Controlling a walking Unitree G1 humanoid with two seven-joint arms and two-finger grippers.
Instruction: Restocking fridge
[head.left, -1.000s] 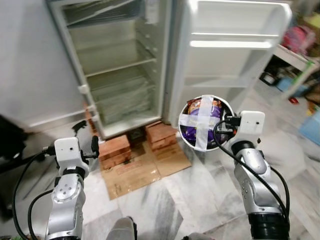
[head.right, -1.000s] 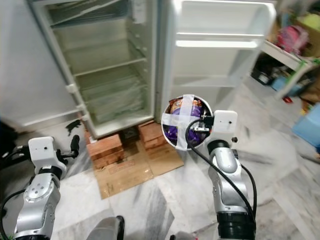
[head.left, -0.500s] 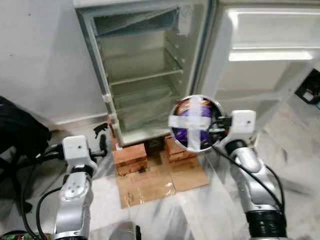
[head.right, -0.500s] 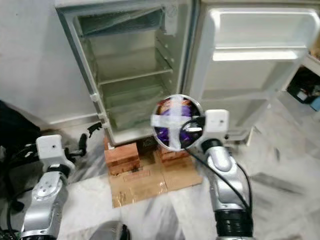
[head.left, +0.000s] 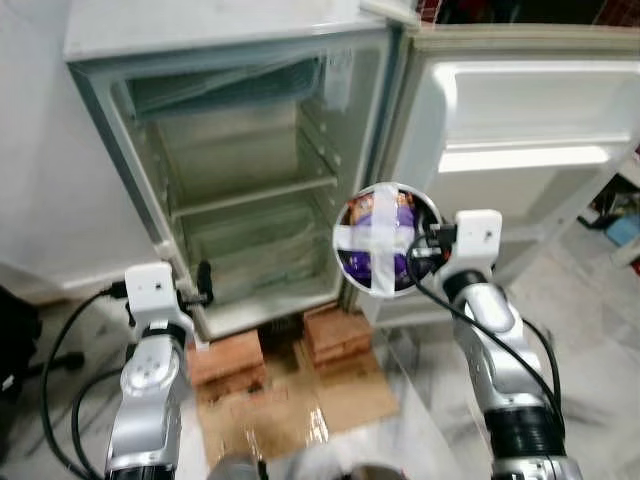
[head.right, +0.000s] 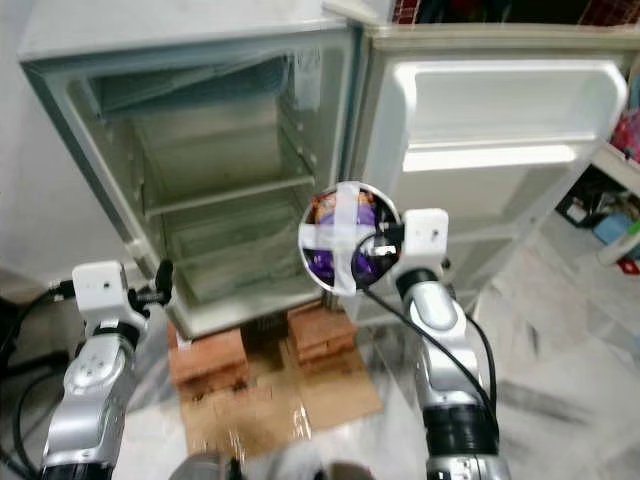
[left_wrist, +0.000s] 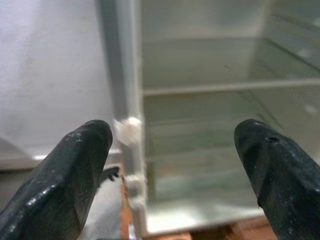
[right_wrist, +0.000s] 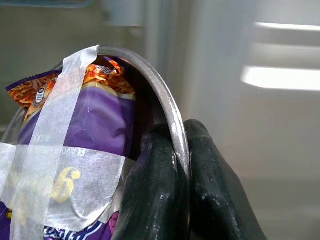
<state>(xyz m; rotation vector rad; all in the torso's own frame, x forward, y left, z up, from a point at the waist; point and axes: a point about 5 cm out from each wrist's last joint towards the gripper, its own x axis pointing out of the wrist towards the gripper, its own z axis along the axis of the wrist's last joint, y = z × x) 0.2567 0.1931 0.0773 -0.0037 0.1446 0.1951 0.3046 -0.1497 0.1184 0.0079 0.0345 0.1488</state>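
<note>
Right claw (right_wrist: 172, 200): clamped on the metal rim of a round bowl (head.left: 387, 243), one black finger (right_wrist: 150, 200) inside the rim and the other outside, the two pressed close together. The bowl is held up at chest height with its mouth turned toward the head camera, in front of the gap between the fridge body and its open door.

Bowl contents: a purple and orange snack packet (right_wrist: 95, 115), kept in by two strips of pale tape (head.left: 378, 243) crossed over the bowl's mouth.

Left claw (left_wrist: 175, 165): spread wide, nothing held between its fingers. It is raised low on the left side, pointed at the lower part of the fridge's left wall edge, where a small white hinge fitting (left_wrist: 128, 126) is seen.

Fridge (head.left: 240, 200): a single white cabinet, standing open. Wire or glass shelves (head.left: 250, 196) are seen inside, with a clear drawer front (head.left: 255, 255) below them; no goods can be made out on the shelves. A freezer flap is seen at the top of the compartment.

Fridge door (head.left: 520, 160): swung fully open to the right, with moulded white door racks across it.

Under the fridge: stacked red bricks (head.left: 335, 335) as supports, and a flattened sheet of cardboard (head.left: 300, 405) laid on the marbled floor (head.left: 600, 350).

Far right edge: cluttered shelving, too blurred to itemise.
</note>
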